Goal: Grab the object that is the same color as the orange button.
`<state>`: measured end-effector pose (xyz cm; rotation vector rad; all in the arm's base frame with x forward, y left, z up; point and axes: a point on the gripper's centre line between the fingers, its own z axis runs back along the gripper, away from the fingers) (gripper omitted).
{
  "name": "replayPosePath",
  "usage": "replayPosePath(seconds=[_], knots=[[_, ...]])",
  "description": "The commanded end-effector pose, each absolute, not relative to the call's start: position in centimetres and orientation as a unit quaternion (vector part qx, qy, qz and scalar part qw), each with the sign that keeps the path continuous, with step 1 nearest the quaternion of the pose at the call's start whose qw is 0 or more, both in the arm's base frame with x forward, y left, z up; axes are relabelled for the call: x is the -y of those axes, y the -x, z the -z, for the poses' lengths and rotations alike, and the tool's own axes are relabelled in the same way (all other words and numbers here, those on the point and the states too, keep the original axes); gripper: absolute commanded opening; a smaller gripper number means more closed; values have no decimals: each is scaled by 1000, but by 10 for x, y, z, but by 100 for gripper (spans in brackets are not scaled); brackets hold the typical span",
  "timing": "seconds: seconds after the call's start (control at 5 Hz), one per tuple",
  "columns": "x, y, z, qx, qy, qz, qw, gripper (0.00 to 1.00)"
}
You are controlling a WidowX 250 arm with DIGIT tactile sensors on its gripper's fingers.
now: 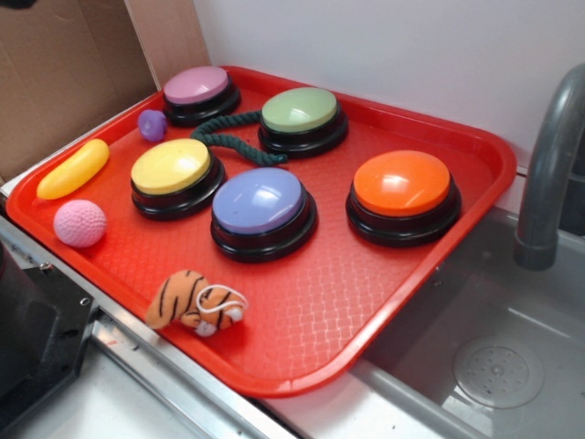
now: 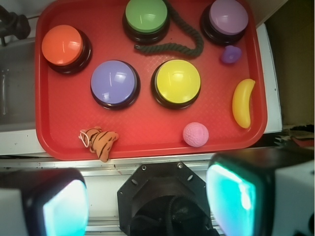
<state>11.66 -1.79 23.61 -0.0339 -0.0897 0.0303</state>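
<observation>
Bright, even overhead light puts white glare on the orange button (image 1: 403,184) and other domes; wrist view shows blurred, out-of-focus jaws.

Tiger toy (image 1: 195,303) lies on the tray (image 1: 366,338) by its near edge; buttons behind — ball (image 1: 79,223) at its left.

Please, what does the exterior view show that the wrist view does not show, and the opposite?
Only the exterior view shows the sink drain. Only the wrist view shows the end effector, its two pads wide apart, nothing between them. Both show the red tray, the orange button, the plush tiger, the other four buttons, the banana toy, the pink ball and the green rope.
</observation>
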Motion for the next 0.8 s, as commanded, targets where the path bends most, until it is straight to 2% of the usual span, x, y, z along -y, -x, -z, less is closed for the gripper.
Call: replayPosePath(seconds=[0.0, 0.4, 0.6], knots=[[18, -117, -236, 45, 17, -15, 999, 100], [59, -135, -180, 62, 35, 113, 991, 100], [92, -139, -136, 67, 34, 170, 983, 100]])
